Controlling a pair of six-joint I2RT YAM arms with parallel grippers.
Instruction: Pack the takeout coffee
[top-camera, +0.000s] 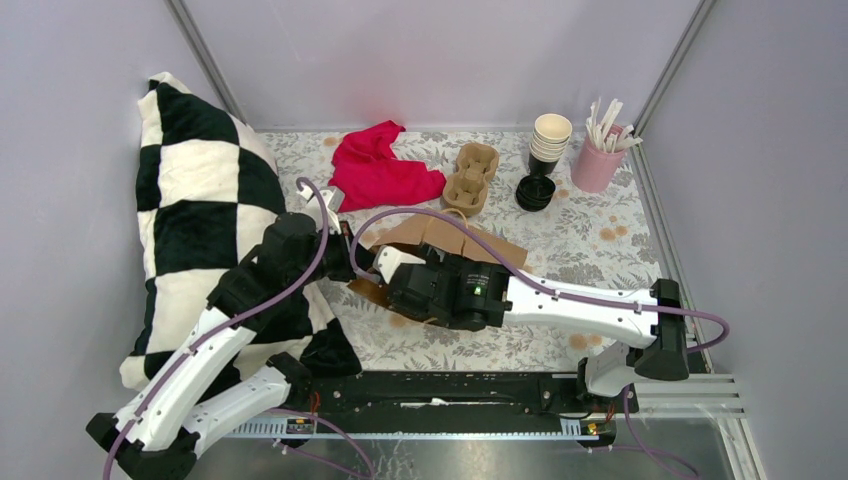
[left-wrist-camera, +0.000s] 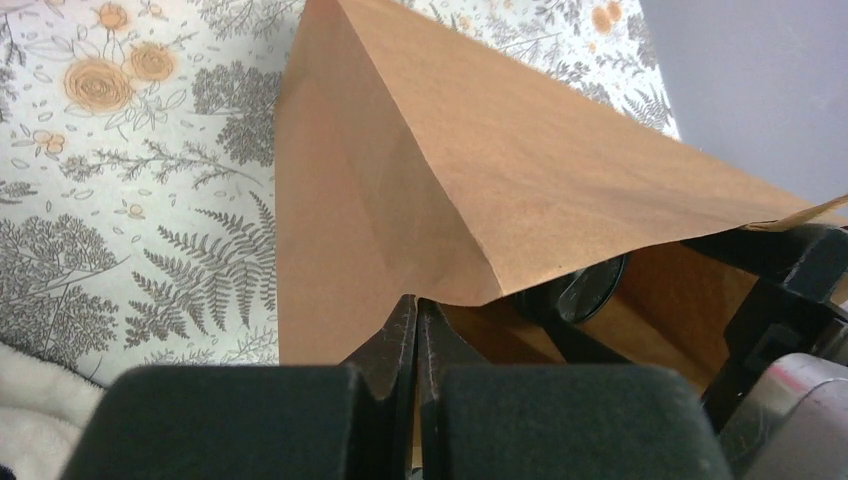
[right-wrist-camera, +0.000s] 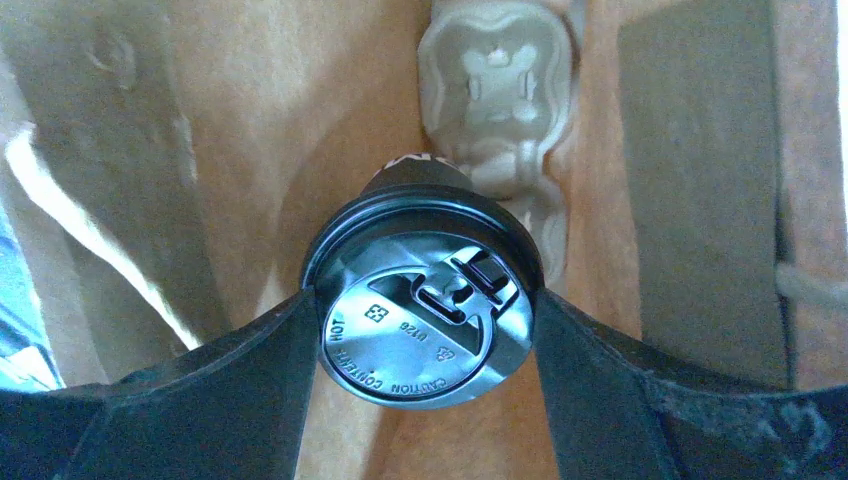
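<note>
1. The left hand (left-wrist-camera: 415, 312) is clenched on the edge of the brown paper bag (left-wrist-camera: 520, 170), holding its mouth open above the floral bench (left-wrist-camera: 120, 200).
2. The right hand (right-wrist-camera: 425, 335) reaches inside the bag, its fingers (right-wrist-camera: 250, 380) pressed against either side of the takeout coffee (right-wrist-camera: 425, 290), grasping it at the black lid.
3. The coffee is within the bag, just in front of a pale pulp cup carrier (right-wrist-camera: 495, 90) lying deeper in.
</note>
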